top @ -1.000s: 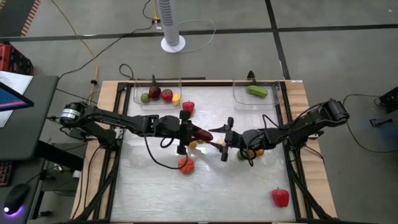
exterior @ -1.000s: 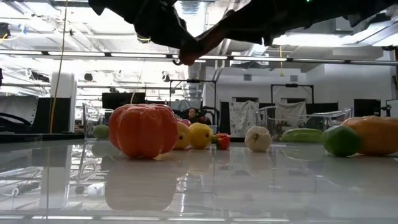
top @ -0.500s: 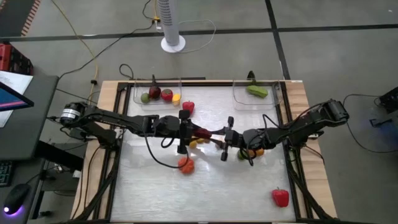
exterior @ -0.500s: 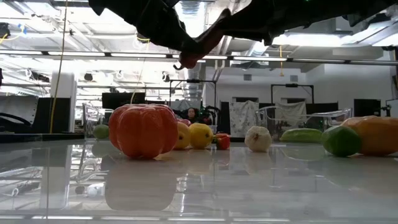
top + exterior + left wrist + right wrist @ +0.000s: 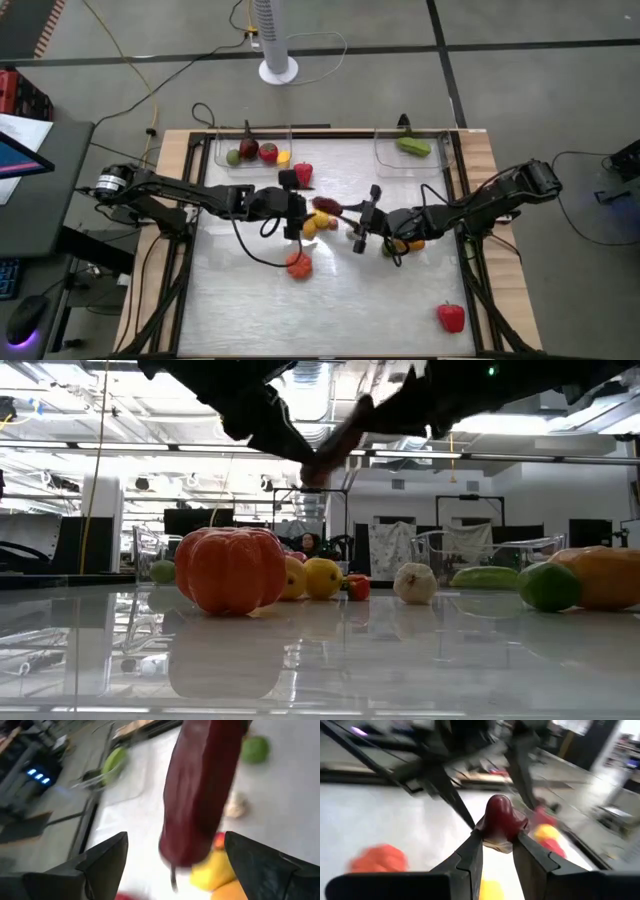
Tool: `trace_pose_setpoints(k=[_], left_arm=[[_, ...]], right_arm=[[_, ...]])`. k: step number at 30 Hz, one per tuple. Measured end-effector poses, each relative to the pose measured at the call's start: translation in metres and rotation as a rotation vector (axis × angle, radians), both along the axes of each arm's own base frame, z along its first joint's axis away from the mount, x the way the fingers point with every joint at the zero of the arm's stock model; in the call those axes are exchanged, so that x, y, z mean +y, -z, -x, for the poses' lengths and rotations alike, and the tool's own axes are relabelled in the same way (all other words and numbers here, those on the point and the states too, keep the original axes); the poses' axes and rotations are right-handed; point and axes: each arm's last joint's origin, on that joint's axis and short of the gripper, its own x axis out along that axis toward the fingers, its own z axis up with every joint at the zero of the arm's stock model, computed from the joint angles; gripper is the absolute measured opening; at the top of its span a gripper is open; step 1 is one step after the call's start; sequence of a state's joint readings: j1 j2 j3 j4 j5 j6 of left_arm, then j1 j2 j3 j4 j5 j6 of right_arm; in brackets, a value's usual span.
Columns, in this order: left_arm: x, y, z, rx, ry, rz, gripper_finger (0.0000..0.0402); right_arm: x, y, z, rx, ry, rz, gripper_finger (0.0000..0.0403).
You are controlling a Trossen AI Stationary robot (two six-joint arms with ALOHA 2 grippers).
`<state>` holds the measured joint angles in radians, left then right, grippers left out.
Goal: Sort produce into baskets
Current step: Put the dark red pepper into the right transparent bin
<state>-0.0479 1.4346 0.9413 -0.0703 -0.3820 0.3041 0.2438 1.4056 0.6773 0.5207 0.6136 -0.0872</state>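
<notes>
Right claw [image 5: 496, 851] is clamping one end of the dark eggplant [image 5: 327, 206] above mid-desk — its long axis is running toward the left claw [image 5: 172, 857], spread apart just beside it.

**Count on the table**

Two baskets, one [image 5: 255, 135] and another [image 5: 390, 160]. One eggplant [image 5: 327, 204]. One cucumber [image 5: 413, 147]. One tomato [image 5: 298, 264]. One garlic [image 5: 415, 583]. Two loose peppers [image 5: 303, 173] [image 5: 451, 317]. Two limes [image 5: 233, 157] [image 5: 390, 247]. Two lemons [image 5: 322, 577] [image 5: 292, 578]. Two orange pieces [image 5: 415, 243]. In the first basket, one lime, two red pieces [image 5: 268, 153] [image 5: 249, 150] and one yellow piece [image 5: 284, 157].
</notes>
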Motion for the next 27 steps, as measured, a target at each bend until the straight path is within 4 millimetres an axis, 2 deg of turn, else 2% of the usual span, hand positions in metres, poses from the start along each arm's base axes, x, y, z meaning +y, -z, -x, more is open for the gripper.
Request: trace_pose_setpoints(k=[7,12,15,19,24,27], left_arm=[[0.003,-0.014,0.010,-0.038,-0.049,-0.002,0.0320],[0.007,-0.008,0.012,-0.190,0.127,-0.084,0.0302],[0.018,-0.004,0.019,-0.332,0.131,-0.131,0.0285],[0.035,-0.009,0.038,-0.458,0.070,-0.173,0.0264],[0.041,-0.042,0.075,-0.605,0.052,-0.153,0.0248],[0.038,-0.054,0.098,-0.632,0.042,-0.127,0.0245]], right_arm=[[-0.007,-0.009,0.023,0.060,0.328,0.072,0.0126],[-0.020,-0.019,0.040,0.064,0.625,0.163,0.0126],[-0.033,-0.024,0.045,0.062,0.702,0.171,0.0126],[-0.056,-0.029,0.048,0.047,0.798,0.153,0.0126],[-0.087,-0.030,0.054,0.039,0.878,0.095,0.0126],[-0.105,-0.024,0.060,0.066,0.883,0.018,0.0128]])
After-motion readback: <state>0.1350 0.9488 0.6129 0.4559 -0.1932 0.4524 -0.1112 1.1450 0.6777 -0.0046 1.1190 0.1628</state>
